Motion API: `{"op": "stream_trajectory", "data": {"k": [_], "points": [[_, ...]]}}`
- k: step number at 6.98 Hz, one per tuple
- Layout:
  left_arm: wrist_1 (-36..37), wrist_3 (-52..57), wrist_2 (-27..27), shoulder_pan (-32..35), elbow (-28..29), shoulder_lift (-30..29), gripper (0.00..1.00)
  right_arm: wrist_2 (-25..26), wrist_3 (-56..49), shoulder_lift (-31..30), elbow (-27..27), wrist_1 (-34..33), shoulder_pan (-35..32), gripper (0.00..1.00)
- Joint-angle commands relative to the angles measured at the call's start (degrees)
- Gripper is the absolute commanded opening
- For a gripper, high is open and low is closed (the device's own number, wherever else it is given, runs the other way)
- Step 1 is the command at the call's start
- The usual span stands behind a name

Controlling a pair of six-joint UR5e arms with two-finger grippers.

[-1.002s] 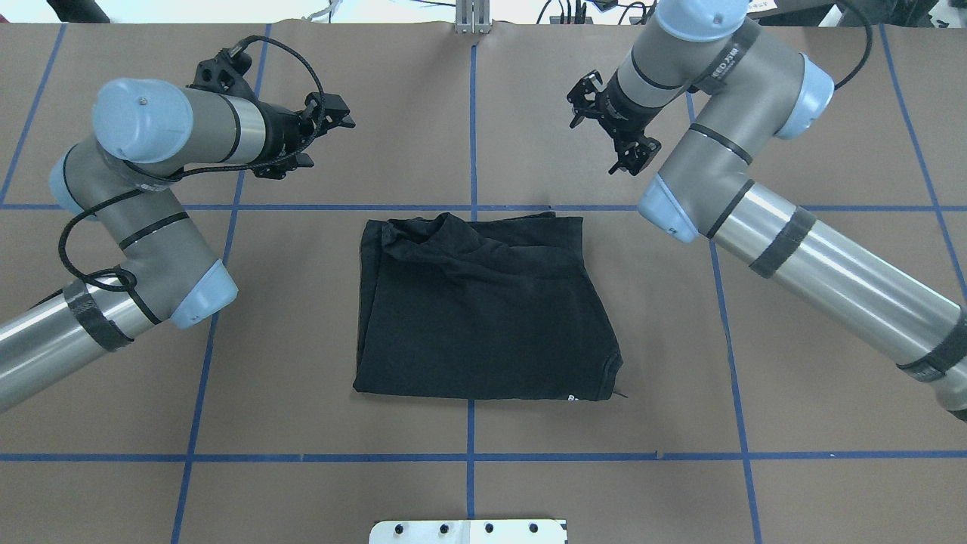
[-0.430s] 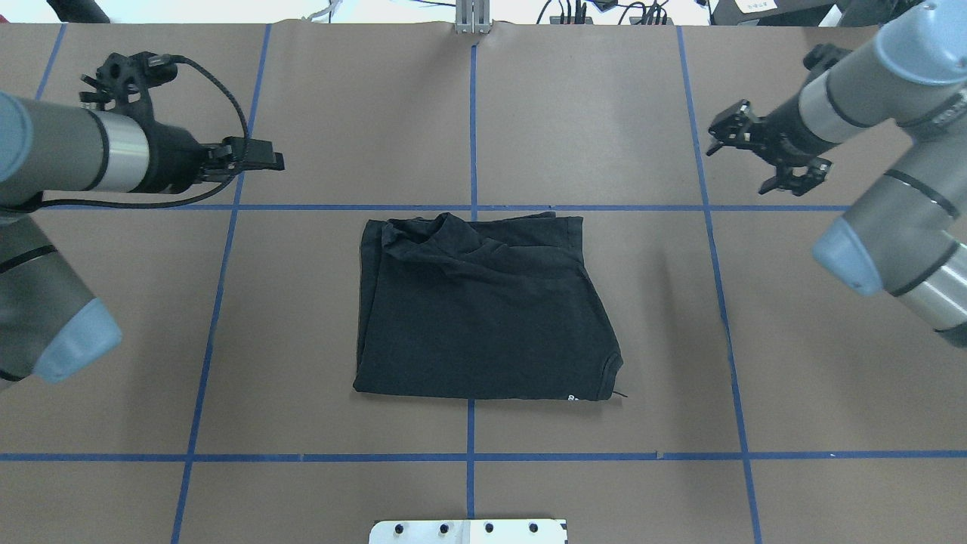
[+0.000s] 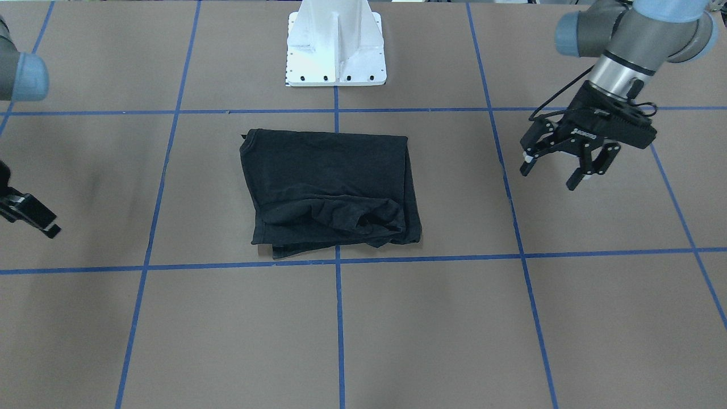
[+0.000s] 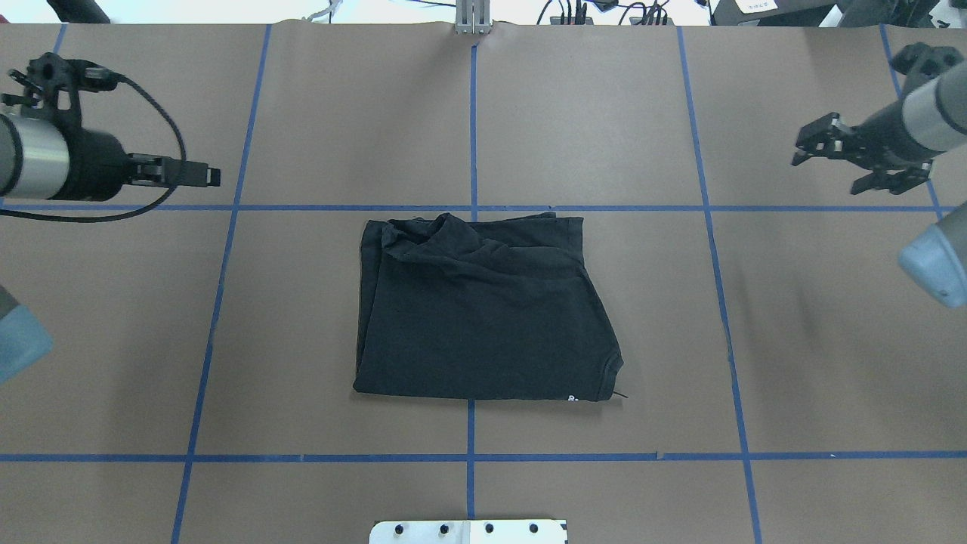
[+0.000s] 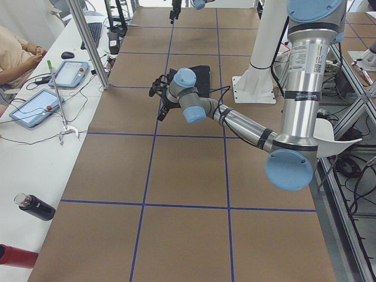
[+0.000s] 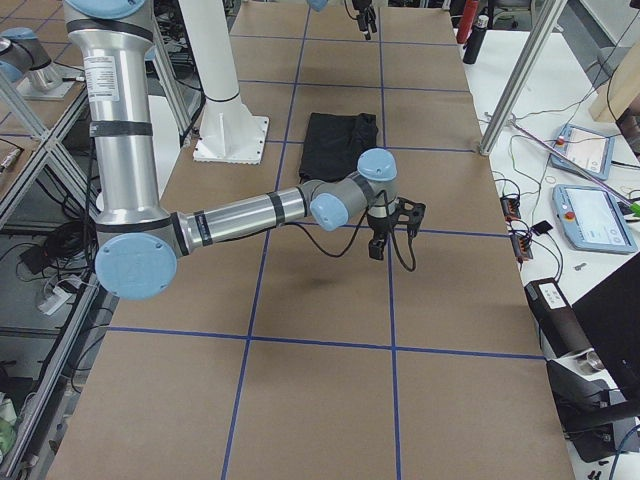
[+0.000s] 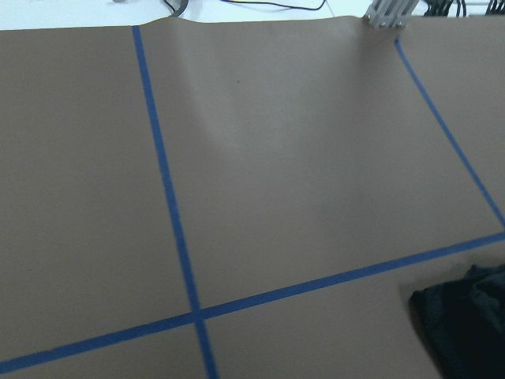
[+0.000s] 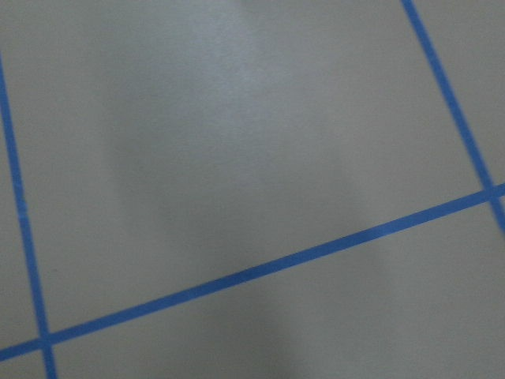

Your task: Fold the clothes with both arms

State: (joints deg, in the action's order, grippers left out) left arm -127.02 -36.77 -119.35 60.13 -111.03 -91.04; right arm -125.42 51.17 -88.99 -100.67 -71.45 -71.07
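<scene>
While your left pincer [image 3: 550,175] hangs above the surface [image 4: 340,113] with both fingers spread wide and nothing between them, your right pincer [image 4: 829,171] on the opposite side is likewise spread and empty, held clear of the surface. Each sits well apart from the T-shirt [image 4: 483,317], one off each flank.

You will find the T-shirt folded into a rough rectangle at the middle of the surface, straddling the centre line of blue tape [image 4: 472,113]. Its edge away from the robot is bunched and wrinkled; the rest lies fairly flat. A small scrap of white print [image 4: 572,397] shows at the corner nearest the robot on its right side. From the left wrist camera you get only a dark corner of the cloth, low at the right of that view. The white pedestal base [image 3: 336,45] stands near the T-shirt's robot-side edge, not touching it.
</scene>
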Motion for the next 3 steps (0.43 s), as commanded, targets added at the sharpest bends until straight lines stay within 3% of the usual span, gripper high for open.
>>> {"op": "stream_trajectory", "data": {"k": [1,3], "points": [[0.64,20.35,-10.52,13.38,3.51,5.68,1.0,-4.3,-25.3,-6.7,0.21,-5.06,-12.37,1.0],[3.42,33.38,-19.05,23.67,9.24,6.14,1.0,-5.88,-48.24,-7.43,0.65,-16.56,-19.08,1.0]]}}
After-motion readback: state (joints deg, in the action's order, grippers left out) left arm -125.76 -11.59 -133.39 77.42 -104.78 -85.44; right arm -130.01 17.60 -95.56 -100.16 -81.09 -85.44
